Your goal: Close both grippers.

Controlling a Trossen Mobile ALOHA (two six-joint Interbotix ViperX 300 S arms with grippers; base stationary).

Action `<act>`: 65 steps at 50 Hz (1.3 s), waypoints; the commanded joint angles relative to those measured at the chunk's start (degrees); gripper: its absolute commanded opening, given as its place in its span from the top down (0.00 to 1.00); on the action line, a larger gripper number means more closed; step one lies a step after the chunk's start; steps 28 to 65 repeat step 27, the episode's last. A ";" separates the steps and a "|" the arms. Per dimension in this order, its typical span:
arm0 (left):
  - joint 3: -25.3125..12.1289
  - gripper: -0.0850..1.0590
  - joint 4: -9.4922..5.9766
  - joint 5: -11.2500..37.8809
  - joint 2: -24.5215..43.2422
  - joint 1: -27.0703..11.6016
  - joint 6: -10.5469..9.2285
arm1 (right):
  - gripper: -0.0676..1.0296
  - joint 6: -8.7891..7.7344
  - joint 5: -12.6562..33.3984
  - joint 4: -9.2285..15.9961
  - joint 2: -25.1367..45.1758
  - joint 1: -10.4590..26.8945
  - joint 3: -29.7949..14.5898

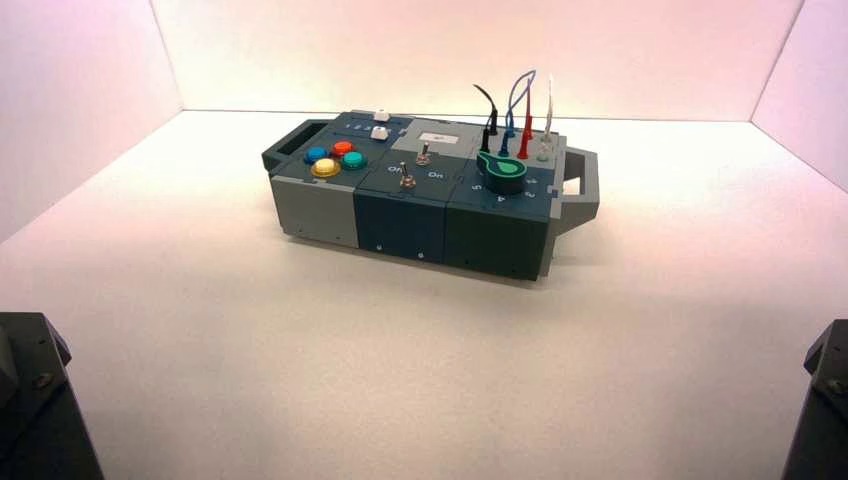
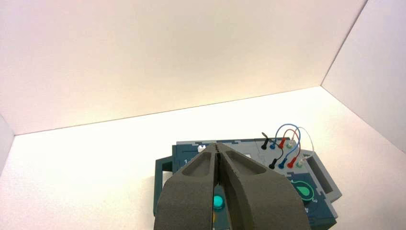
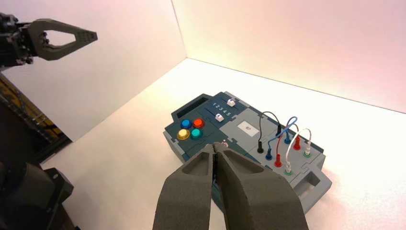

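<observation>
My left gripper is shut and empty, its fingertips meeting, held high in front of the box. It also shows far off in the right wrist view, raised above the table. My right gripper is shut and empty too, its fingertips touching, held above the table before the box. In the high view only the two arm bases show, at the bottom left corner and the bottom right corner; the grippers themselves are out of that view.
The box stands mid-table, turned slightly. It bears blue, red, yellow and teal buttons, two toggle switches, a green knob, two white sliders and plugged wires. White walls enclose the table.
</observation>
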 commanded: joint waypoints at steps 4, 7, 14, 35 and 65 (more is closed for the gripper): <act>-1.85 0.95 0.00 -0.70 1.49 -0.26 0.18 | 0.96 0.18 0.09 0.00 0.88 -0.26 -1.23; -1.93 0.95 0.00 -0.88 2.02 -0.26 0.18 | 0.96 0.18 0.35 0.00 0.88 -0.26 -0.97; -2.72 0.95 0.00 -0.97 3.78 -0.26 0.18 | 0.96 0.18 1.05 0.00 0.79 -0.26 -0.35; -4.22 0.95 0.00 -0.97 5.63 -0.26 0.18 | 0.96 -0.18 2.37 0.00 0.44 -0.26 -0.62; -4.22 0.95 0.00 -0.97 5.63 -0.26 0.18 | 0.96 -0.18 2.37 0.00 0.44 -0.26 -0.62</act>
